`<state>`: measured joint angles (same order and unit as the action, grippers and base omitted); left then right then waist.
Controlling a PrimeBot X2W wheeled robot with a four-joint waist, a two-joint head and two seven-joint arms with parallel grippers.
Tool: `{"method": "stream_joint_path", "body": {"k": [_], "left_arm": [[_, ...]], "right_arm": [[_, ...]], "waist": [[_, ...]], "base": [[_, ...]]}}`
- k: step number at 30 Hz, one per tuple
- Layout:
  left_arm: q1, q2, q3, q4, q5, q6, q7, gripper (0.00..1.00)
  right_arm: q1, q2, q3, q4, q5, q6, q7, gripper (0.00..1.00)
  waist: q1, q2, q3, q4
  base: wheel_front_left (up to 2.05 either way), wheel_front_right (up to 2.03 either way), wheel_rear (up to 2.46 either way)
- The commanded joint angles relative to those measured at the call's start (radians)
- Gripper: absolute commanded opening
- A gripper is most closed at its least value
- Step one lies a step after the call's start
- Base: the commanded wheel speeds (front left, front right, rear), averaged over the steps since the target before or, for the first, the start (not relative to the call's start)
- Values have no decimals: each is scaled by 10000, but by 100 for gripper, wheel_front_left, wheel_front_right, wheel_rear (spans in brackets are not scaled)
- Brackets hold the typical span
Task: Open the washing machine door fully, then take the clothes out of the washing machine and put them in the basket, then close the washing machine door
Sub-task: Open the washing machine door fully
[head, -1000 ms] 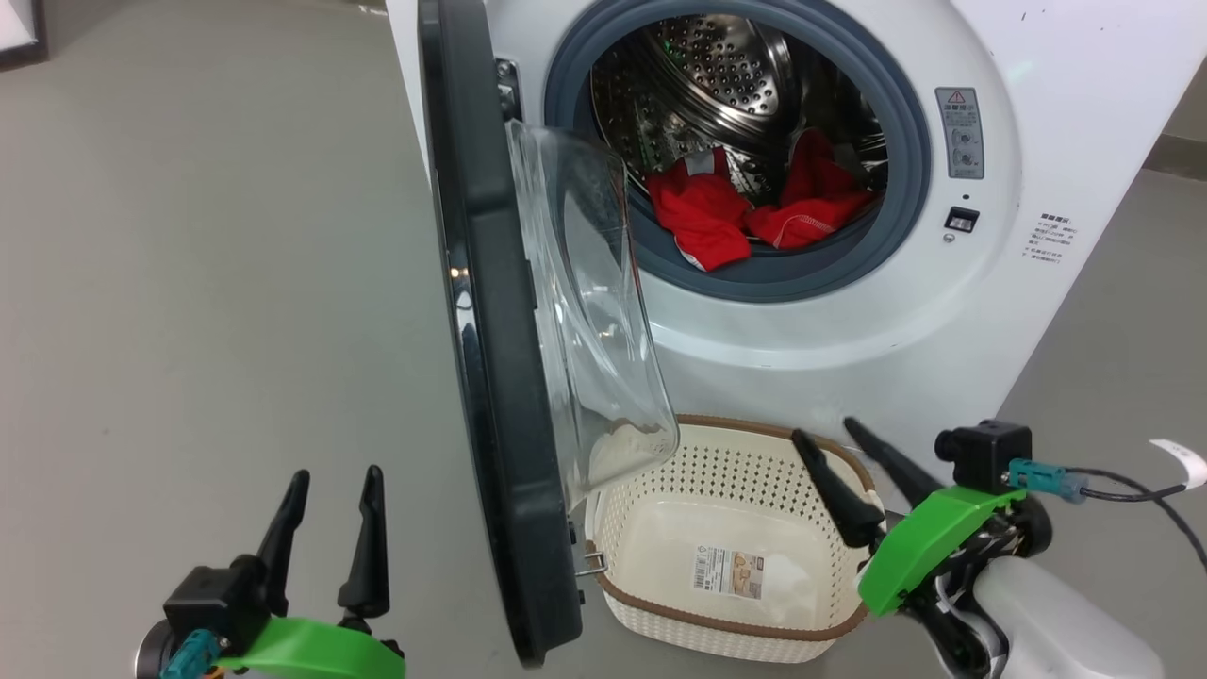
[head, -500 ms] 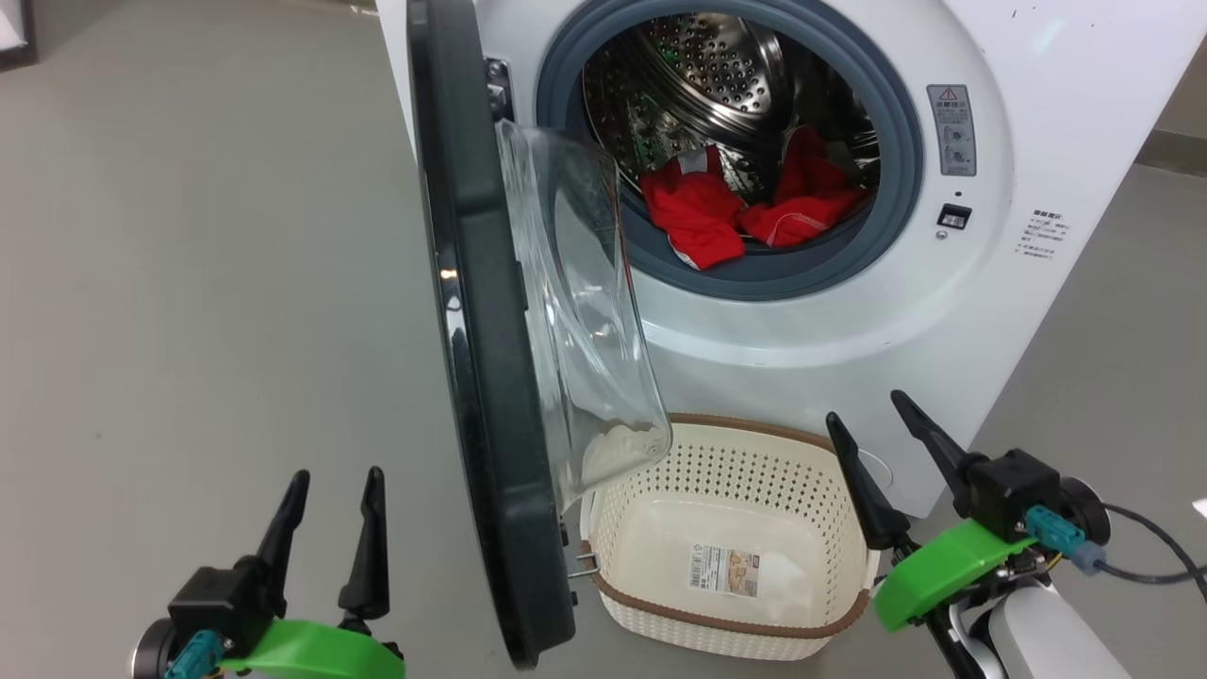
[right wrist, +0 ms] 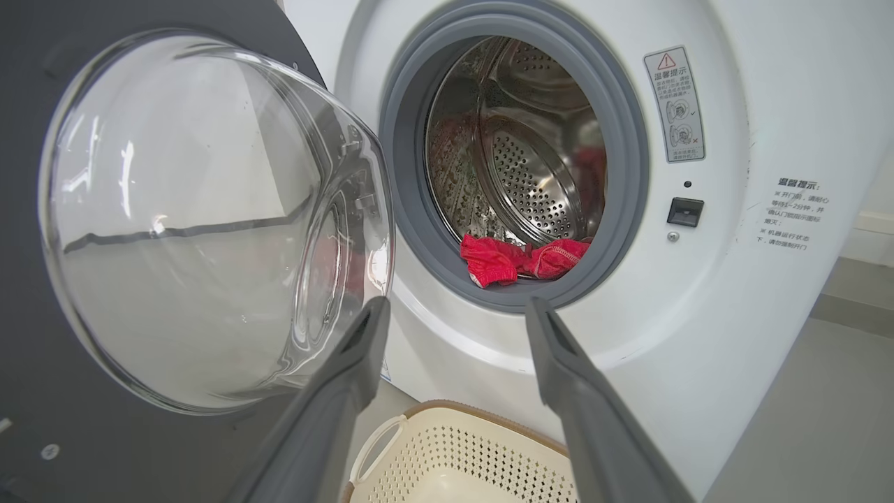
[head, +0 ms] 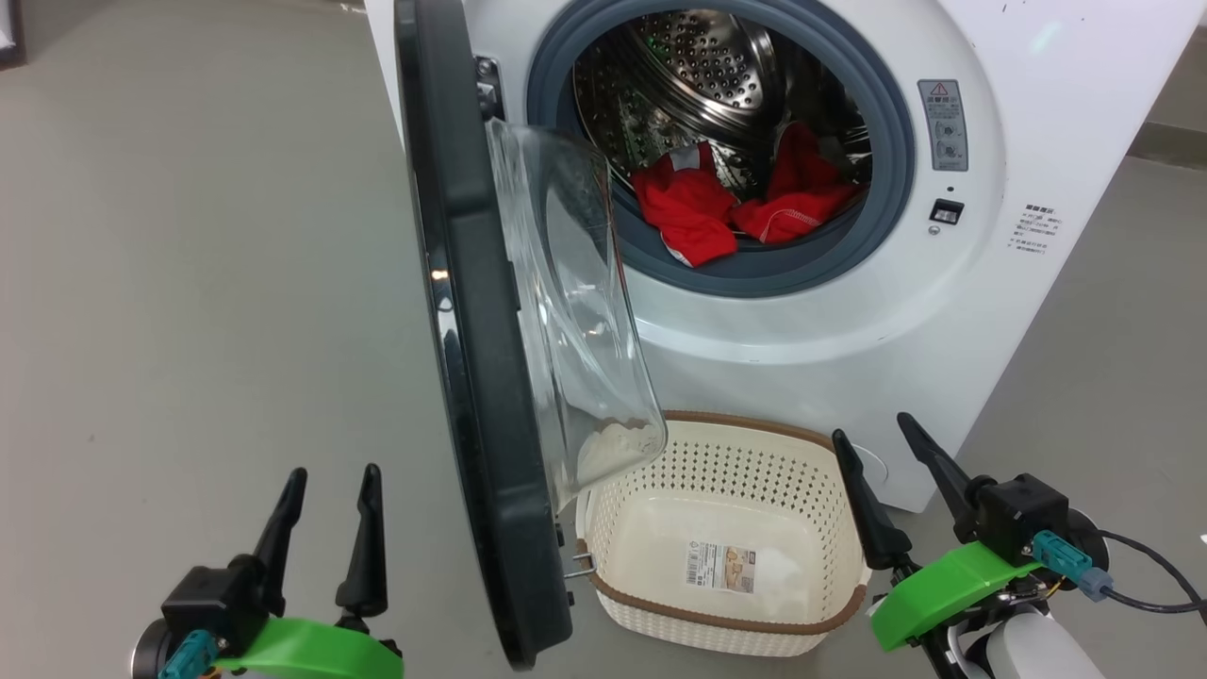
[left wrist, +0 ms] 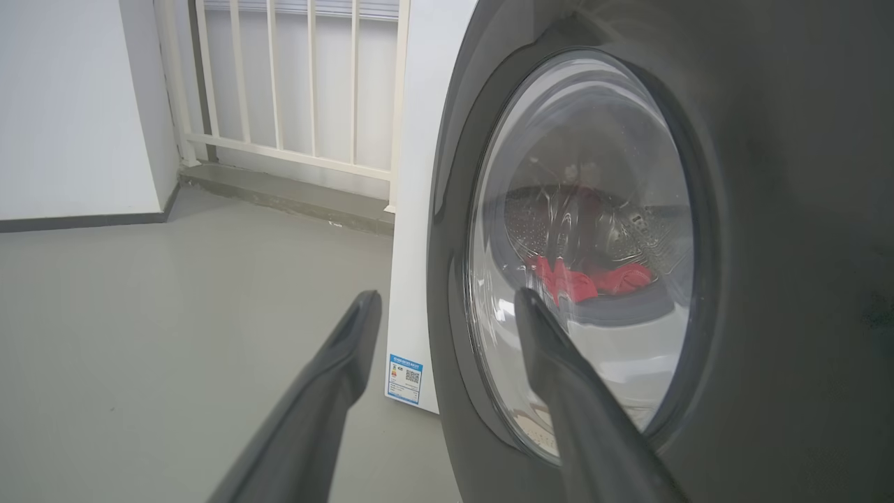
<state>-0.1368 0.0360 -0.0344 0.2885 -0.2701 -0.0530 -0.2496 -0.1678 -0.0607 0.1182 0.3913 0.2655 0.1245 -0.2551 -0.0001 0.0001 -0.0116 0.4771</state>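
Note:
The washing machine stands ahead with its door swung out edge-on toward me. Red clothes lie at the front of the steel drum. The cream basket sits on the floor below the opening, with nothing in it but a paper label. My left gripper is open at the lower left, left of the door's black rim. My right gripper is open beside the basket's right end, holding nothing.
Grey floor spreads wide to the left of the door. A white railing and a wall stand behind the machine. A black cable trails from my right wrist.
My right gripper has swung right and turned more upright, off the basket's rim to its right end. The camera has shifted slightly. The left gripper has stayed put.

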Motion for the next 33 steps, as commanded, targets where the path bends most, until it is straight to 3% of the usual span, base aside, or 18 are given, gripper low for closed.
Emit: {"method": "stream_joint_path", "body": {"k": [1,11,12,13,14,15,25,33], "left_arm": [[-50,143,351,-295,-42,60,-122,100],[-63,143,336,-208,34,104,-122,100],[-73,143,329,-201,69,112,-122,89],[-91,143,327,-204,107,120,-122,45],[-114,143,318,-221,140,128,-122,14],[-149,143,317,-292,188,140,-122,0],[-653,143,353,-1952,367,387,-122,0],[-1277,143,-304,-3893,462,702,-122,0]], "right_arm": [[-283,11,282,-191,159,62,-66,100],[-322,14,344,-130,238,62,-66,100],[-319,12,348,-121,238,62,-66,100],[-320,7,351,-115,238,62,-66,100],[-322,4,356,-110,238,62,-66,100],[-324,4,359,-105,242,62,-66,100],[-369,14,353,-60,306,62,-66,100],[-410,19,413,21,373,62,-66,100]], "waist": [[1,-1,12,-3],[1,-1,69,-1],[1,-1,78,-1],[1,-1,86,-1],[1,-1,94,-2],[1,-1,98,-2],[1,-1,132,-42],[1,-1,172,-124]], "base": [[0,0,0],[0,0,0],[0,0,0],[0,0,0],[0,0,0],[0,0,0],[0,0,0],[0,0,0]]}}
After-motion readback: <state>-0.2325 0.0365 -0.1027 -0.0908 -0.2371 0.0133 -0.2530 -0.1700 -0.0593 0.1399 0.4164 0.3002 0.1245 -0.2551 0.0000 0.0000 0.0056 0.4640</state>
